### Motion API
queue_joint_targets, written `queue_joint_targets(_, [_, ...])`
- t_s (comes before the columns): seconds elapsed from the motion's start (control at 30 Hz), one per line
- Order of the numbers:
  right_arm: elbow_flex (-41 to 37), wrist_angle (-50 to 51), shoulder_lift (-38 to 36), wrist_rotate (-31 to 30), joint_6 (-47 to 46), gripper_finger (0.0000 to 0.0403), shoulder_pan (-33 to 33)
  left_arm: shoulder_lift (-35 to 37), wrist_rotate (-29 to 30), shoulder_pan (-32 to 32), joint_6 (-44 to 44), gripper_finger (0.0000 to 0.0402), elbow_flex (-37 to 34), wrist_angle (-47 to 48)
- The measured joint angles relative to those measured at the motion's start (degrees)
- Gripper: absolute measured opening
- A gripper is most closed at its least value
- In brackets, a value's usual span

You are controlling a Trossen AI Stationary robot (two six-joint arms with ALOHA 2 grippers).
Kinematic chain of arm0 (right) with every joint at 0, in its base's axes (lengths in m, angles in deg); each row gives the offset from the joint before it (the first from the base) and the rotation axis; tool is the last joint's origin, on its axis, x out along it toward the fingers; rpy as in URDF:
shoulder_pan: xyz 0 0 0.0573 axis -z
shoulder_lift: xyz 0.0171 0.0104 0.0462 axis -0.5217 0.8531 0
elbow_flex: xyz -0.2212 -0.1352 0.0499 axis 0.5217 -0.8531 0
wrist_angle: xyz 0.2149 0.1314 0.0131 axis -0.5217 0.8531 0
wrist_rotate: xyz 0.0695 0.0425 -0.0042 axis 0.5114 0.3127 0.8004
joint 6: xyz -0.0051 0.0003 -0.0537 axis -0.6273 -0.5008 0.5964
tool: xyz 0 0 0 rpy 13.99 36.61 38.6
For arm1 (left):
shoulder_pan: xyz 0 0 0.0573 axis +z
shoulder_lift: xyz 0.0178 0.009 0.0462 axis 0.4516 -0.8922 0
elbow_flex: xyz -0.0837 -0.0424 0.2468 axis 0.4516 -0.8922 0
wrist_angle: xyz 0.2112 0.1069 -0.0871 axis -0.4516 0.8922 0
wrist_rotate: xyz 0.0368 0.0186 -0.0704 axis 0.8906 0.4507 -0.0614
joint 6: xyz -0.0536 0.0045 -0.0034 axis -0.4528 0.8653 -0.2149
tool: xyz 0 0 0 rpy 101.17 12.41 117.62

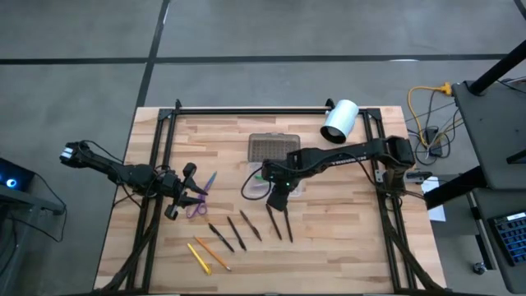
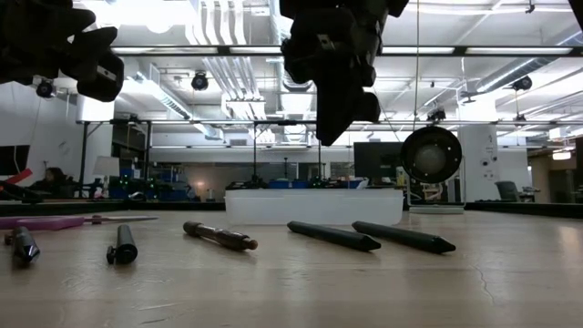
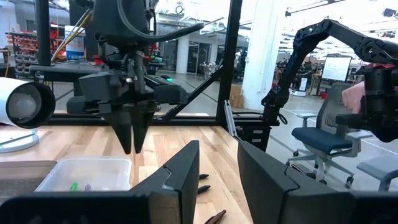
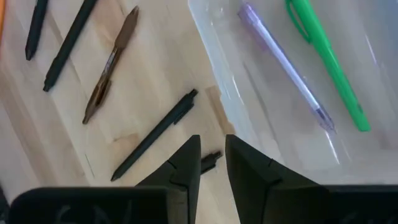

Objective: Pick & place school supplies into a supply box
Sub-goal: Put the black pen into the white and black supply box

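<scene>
Overhead, right gripper [image 1: 279, 200] hangs empty at supply box [image 1: 269, 186] edge.

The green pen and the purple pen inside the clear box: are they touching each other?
Apart. The right wrist view shows the green pen and the purple pen lying side by side in the clear box, with a strip of bare box floor between them.

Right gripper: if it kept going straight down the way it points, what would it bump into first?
Probably a black pen lying on the table, beside the clear box. The right gripper hangs above it, fingers slightly apart. Depth is hard to judge, so it might meet bare wood.
</scene>
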Motion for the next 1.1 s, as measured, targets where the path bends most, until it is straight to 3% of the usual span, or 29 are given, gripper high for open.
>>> queue_joint_targets(0.67, [0.0,4.2,0.0,-0.2,-9.5,0.0068,-4.1,0.0,0.0,0.0,0.0,0.0096,0.0,0.0])
queue_joint_targets(1.1, [0.0,4.4,0.0,-0.2,-10.5,0.0068,-5.5,0.0,0.0,0.0,0.0,0.0096,0.0,0.0])
